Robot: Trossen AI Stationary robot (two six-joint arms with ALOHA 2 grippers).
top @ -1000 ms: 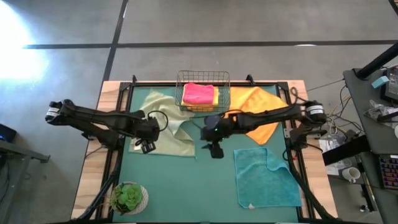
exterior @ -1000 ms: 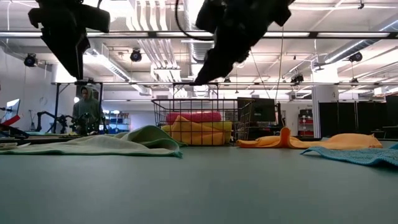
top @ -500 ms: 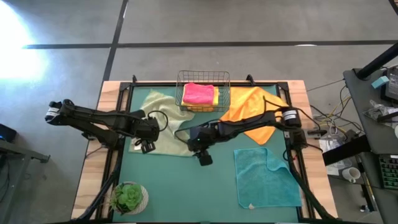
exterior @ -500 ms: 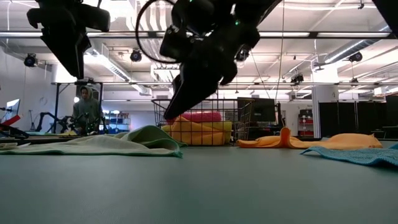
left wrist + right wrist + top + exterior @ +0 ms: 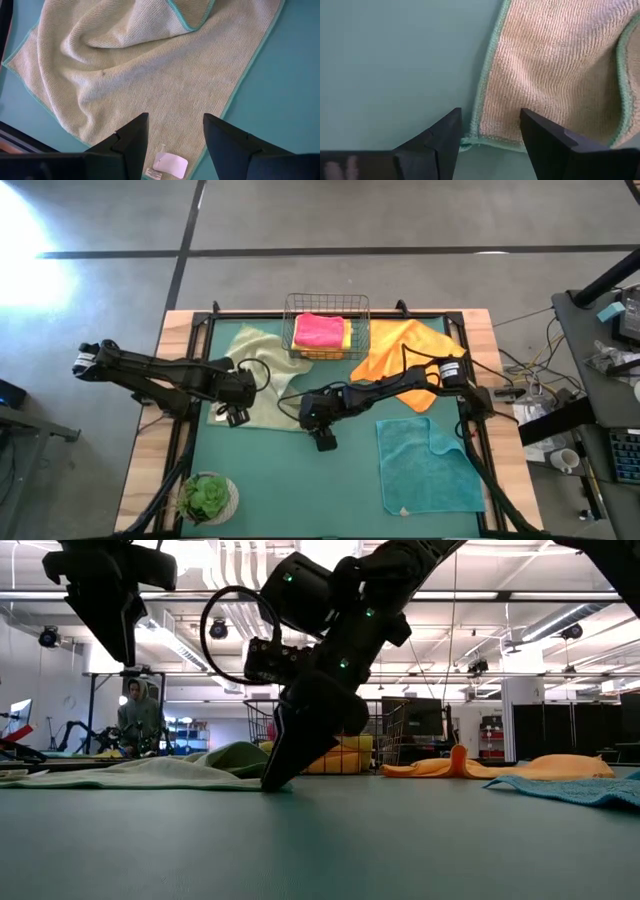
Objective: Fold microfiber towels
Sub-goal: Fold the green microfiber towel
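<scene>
My right gripper point(image 5: 324, 442) stood spread at the sage towel's point(image 5: 262, 380) near corner; my left gripper point(image 5: 236, 416) hovered spread above it

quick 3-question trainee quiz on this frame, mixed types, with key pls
1. True or false: the right tool has come down to a corner of the pale sage green towel.
2. Multiple choice: the wire basket holds A) a teal towel, B) a pink towel on a yellow one, C) a plant.
3. Fill in: the left tool hangs open over the ____ towel.

Key: 1 true; 2 B; 3 pale sage green.
</scene>
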